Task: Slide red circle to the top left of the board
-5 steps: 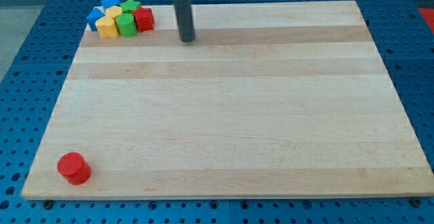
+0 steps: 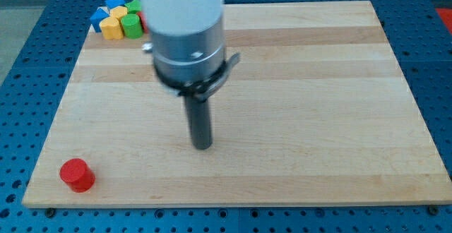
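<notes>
The red circle is a short red cylinder at the bottom left corner of the wooden board. My tip rests on the board near its middle, well to the right of the red circle and a little above it. The rod hangs from a wide white and grey arm body that fills the top middle of the view. A tight cluster of blocks sits at the top left corner: a yellow heart, a green cylinder, a blue block and others partly hidden by the arm.
The board lies on a blue perforated table. The arm body hides the right side of the top left cluster, including the red block seen there before.
My tip has moved from the top of the board, right of the cluster, down to the middle. The arm body now shows large in view. No block has moved.
</notes>
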